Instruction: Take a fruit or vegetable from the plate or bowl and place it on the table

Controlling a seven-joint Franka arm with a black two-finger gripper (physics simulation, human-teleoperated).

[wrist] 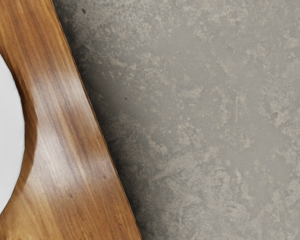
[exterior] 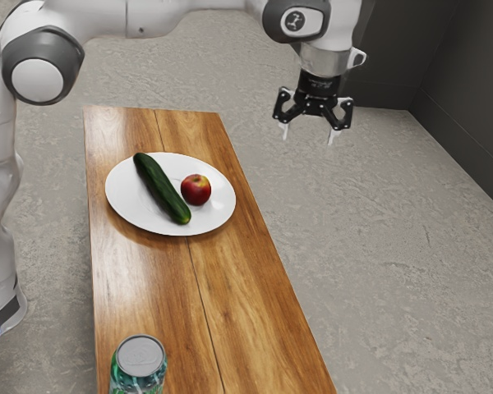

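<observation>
High above the floor, past the table's edge toward the exterior view's right, my gripper is open with nothing between its fingers. On the white plate lie a dark green cucumber and a red apple, side by side. The plate rests on the wooden table. In the wrist view, part of the plate appears on the table, with the table's edge beside it.
A green can with a grey top stands on the table near the exterior view's lower edge. Grey floor lies beyond the table's edge. A dark wall rises at the exterior view's right.
</observation>
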